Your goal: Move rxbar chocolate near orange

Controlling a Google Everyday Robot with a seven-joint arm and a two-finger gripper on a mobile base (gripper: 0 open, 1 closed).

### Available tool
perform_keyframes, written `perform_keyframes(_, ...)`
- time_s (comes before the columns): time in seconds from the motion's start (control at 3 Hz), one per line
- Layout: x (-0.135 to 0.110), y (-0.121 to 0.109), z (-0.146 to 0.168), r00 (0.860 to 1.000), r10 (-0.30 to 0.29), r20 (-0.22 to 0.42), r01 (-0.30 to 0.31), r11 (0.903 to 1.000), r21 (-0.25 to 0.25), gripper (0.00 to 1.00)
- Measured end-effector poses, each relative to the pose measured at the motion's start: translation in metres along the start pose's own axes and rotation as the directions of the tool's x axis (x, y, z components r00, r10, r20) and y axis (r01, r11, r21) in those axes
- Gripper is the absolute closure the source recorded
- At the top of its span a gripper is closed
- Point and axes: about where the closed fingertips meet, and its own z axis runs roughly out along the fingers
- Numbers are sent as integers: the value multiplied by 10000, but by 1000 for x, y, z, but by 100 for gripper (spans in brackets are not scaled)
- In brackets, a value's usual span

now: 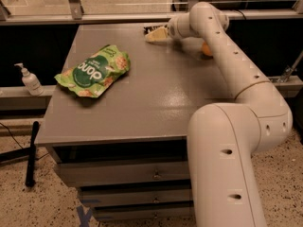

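Pickup looks the current step — the hand [155, 34] rests at the rxbar chocolate [149, 29] on the worktop's [142, 103] twelve o'clock edge; whether it grips, I cannot tell. Next: carry the bar toward three o'clock, beside the orange [207, 49].

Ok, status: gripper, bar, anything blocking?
Gripper at the table's far edge, by the rxbar chocolate. Orange partly hidden behind the arm. Green bag well aside, not blocking.

Far edge of bench [156, 93]: hand [156, 34] hides most of rxbar chocolate [148, 29] — dark sliver visible. Orange [206, 49] half behind arm [236, 72] — arm base cut by bottom edge.
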Motion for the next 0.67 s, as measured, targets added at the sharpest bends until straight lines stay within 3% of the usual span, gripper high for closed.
perform_keyframes(0.67, 1, 0, 3, 10000, 47, 30, -46, 9999, -102, 66)
